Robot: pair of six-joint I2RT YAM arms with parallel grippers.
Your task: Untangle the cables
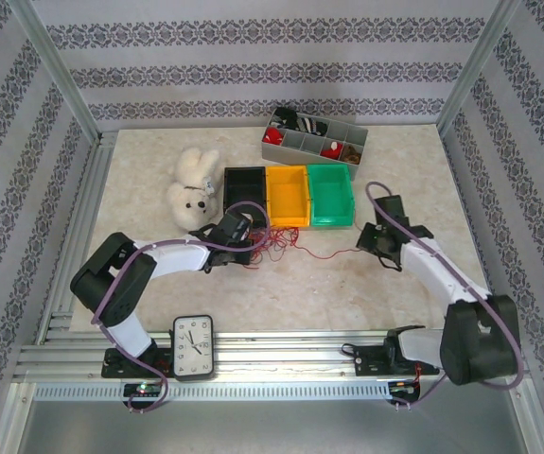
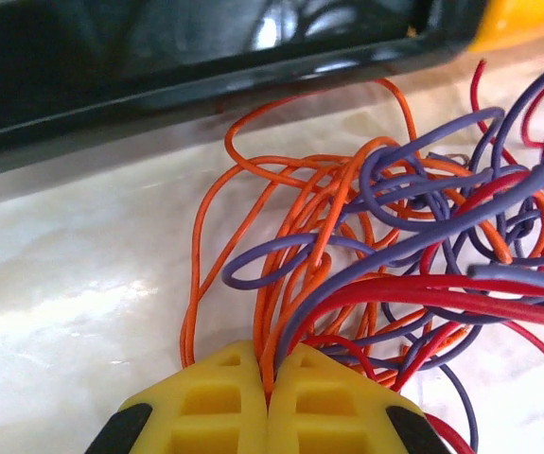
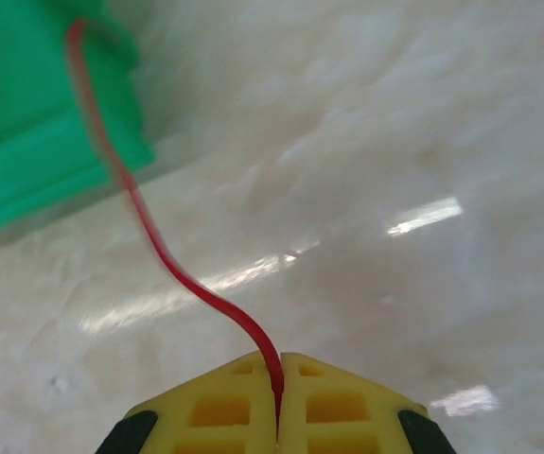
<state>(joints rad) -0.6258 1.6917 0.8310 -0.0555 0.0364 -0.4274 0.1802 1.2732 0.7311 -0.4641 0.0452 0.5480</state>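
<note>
Left end effector point(image 2: 270, 395), right end effector point(image 3: 278, 399) pinch cables point(image 2: 423, 291)

Three open plastic bins in black point(image 1: 245, 196), orange point(image 1: 288, 197) and green point(image 1: 330, 197), one grey compartmented tray point(image 1: 300, 154), one white plush toy point(image 1: 194, 187), one black-framed clock point(image 1: 193, 346), one tangle of thin coloured cables point(image 1: 267, 241), two robot arms, left point(image 1: 158, 260) and right point(image 1: 442, 274)

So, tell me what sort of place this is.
Most likely a robot test cell in a lab, not a home: an aluminium frame with wallpaper-patterned panels boxes in a marble-look table, with staged props: a plush toy, coloured bins and a clock.
</note>
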